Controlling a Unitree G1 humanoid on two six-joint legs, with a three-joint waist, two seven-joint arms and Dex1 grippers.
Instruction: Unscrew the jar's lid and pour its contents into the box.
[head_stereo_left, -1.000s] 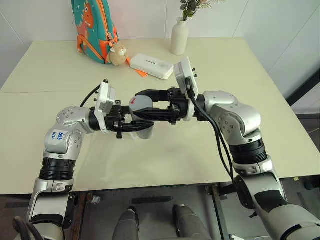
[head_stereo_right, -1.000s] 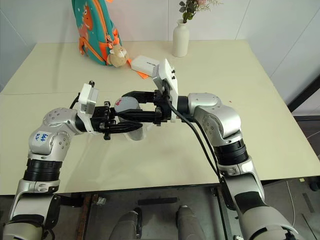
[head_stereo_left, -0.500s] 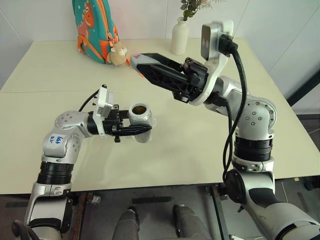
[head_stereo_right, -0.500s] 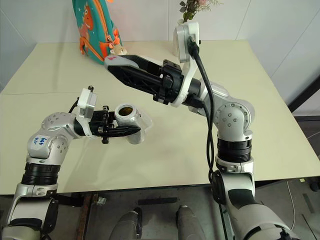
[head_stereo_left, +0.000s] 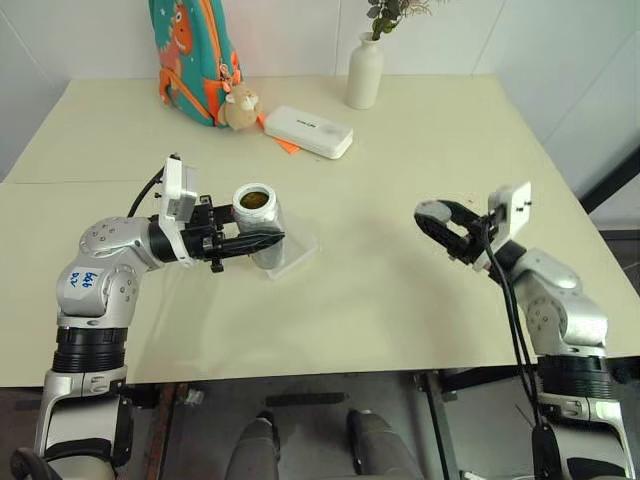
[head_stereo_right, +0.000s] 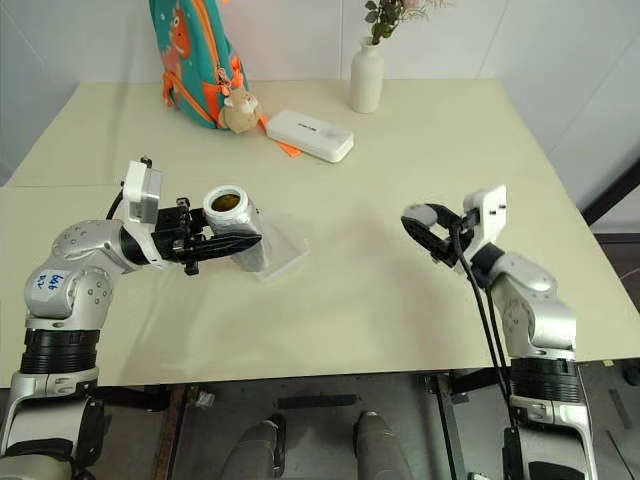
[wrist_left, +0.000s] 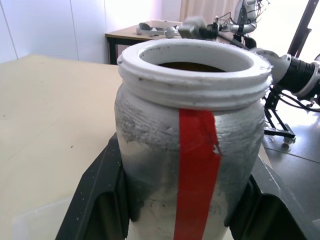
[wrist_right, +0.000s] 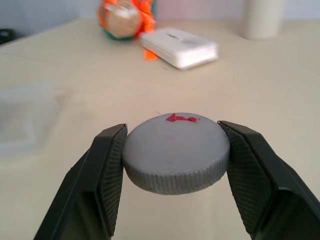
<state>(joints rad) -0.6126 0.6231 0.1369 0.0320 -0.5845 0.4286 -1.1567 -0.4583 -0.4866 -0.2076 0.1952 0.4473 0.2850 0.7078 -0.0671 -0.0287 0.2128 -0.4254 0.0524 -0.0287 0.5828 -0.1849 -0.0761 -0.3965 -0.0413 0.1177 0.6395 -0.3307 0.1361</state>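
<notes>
The jar (head_stereo_left: 256, 222) stands upright with its mouth open, and my left gripper (head_stereo_left: 268, 240) is shut on its body, holding it just over the box (head_stereo_left: 293, 260). A red strip runs down the jar's side (wrist_left: 196, 165). Brown contents (head_stereo_left: 255, 200) show inside the mouth. The box is a shallow clear tray lying on the table under and beside the jar. Far to the right, my right gripper (head_stereo_left: 437, 215) is shut on the grey lid (wrist_right: 176, 152), held flat a little above the table. A red mark sits on the lid's top.
A white oblong case (head_stereo_left: 308, 131), a white vase (head_stereo_left: 365, 72) and a teal backpack (head_stereo_left: 193, 50) with a small plush toy (head_stereo_left: 240, 108) stand along the back of the table (head_stereo_left: 400, 300). The table's right edge lies close behind my right arm.
The right gripper took the lid off the jar, lifted it, then swung it right and down to the table's right side. The left gripper with the open jar shifted slightly left.
</notes>
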